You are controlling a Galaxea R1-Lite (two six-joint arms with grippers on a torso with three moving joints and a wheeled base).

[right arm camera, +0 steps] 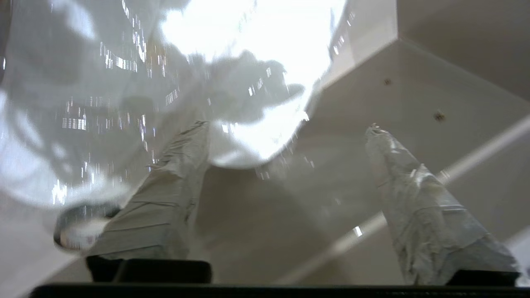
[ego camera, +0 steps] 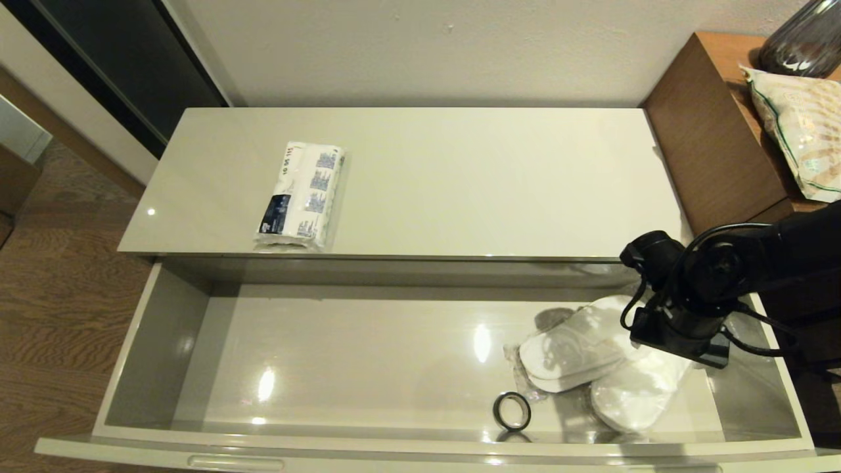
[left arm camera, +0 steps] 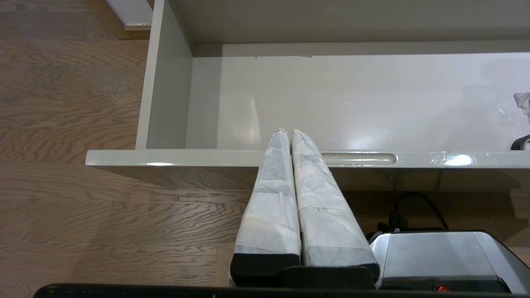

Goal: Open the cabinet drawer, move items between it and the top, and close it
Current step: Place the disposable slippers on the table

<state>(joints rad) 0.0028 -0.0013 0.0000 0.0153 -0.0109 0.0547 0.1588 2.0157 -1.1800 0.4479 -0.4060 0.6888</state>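
Note:
The long grey-beige drawer (ego camera: 158,341) is pulled fully out below the glossy cream top (ego camera: 460,184). On the top, toward its left, lies the white tissue pack (ego camera: 301,196) with a dark blue label. Flat white slippers (ego camera: 591,361) in clear plastic rest on the drawer floor at the right. My right gripper (right arm camera: 287,126) hangs open just over the slippers (right arm camera: 232,82), one finger (right arm camera: 174,174) against the plastic, nothing clamped. In the head view the arm's body hides those fingers. My left gripper (left arm camera: 288,131) is shut and empty, parked before the drawer front (left arm camera: 174,158).
A small black ring (ego camera: 512,410) lies on the drawer floor in front of the slippers. A brown wooden unit (ego camera: 709,138) stands to the right, carrying a bagged item (ego camera: 801,131) and a dark glass vessel (ego camera: 805,39). Wooden floor (ego camera: 59,282) spreads to the left.

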